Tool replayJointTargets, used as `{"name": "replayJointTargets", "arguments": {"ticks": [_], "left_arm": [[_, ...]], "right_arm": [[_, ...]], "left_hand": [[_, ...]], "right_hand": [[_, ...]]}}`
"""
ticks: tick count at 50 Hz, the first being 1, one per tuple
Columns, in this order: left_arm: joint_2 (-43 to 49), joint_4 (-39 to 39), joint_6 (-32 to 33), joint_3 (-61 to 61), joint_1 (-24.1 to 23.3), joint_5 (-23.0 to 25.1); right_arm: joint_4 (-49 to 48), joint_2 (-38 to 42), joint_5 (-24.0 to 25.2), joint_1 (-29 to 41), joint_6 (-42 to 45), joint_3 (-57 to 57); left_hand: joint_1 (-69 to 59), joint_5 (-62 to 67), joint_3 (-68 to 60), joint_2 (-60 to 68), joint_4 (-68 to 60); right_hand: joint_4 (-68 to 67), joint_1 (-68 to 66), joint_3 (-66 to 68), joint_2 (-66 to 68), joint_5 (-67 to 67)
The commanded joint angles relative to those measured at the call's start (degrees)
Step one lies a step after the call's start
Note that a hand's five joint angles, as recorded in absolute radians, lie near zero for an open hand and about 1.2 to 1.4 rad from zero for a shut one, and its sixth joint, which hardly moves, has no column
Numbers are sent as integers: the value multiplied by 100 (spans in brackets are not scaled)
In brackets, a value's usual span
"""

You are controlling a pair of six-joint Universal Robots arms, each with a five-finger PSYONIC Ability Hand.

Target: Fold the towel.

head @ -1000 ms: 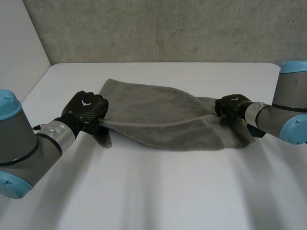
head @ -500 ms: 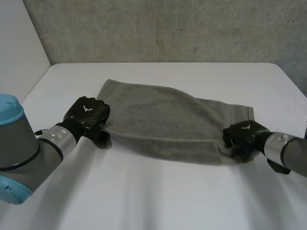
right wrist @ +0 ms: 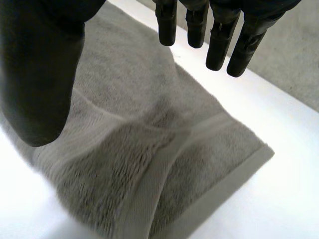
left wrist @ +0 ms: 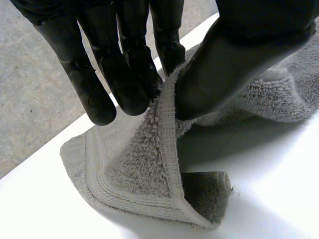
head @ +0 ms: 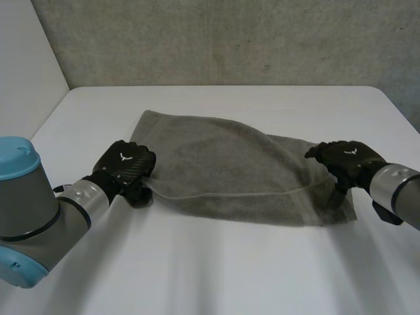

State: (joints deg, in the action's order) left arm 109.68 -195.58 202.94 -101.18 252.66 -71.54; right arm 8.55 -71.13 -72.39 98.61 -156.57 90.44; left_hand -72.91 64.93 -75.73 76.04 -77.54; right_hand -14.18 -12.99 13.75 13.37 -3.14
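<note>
A grey towel (head: 223, 167) lies across the middle of the white table (head: 216, 269), folded lengthwise with one long edge running over it. My left hand (head: 125, 167) is at the towel's left end, and in the left wrist view its thumb and fingers (left wrist: 119, 74) pinch the hemmed edge of the towel (left wrist: 149, 164), with a corner curled under below the grip. My right hand (head: 344, 157) hovers over the towel's right end. In the right wrist view its fingers (right wrist: 219, 40) and thumb are straight and spread above the towel (right wrist: 164, 149), holding nothing.
A rough grey wall (head: 223, 39) stands behind the table's far edge. Bare table surface runs along the front and to both sides of the towel.
My right hand carried its end of the towel toward the front edge, let it go and lifted back with its fingers spread. The left hand moved slightly forward, still gripping.
</note>
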Motion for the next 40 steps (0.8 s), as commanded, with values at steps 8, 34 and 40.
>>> {"name": "replayJointTargets", "arguments": {"ticks": [8,34,40], "left_arm": [[-34,2,0,-16,2,0],[-43,-6,0,-7,99,9],[-34,-6,9,2,117,9]], "right_arm": [[6,1233,-566,642,-5,-1178],[726,1761,-1102,590,698,-1503],[832,1417,-1075,581,662,-1380]], "left_hand": [[-709,507,-427,396,-246],[-709,507,-427,396,-246],[-709,507,-427,396,-246]], "right_hand": [[418,299,-375,-337,314],[-2799,-2917,2841,2879,-2902],[-3880,-3999,3923,3961,-3983]]}}
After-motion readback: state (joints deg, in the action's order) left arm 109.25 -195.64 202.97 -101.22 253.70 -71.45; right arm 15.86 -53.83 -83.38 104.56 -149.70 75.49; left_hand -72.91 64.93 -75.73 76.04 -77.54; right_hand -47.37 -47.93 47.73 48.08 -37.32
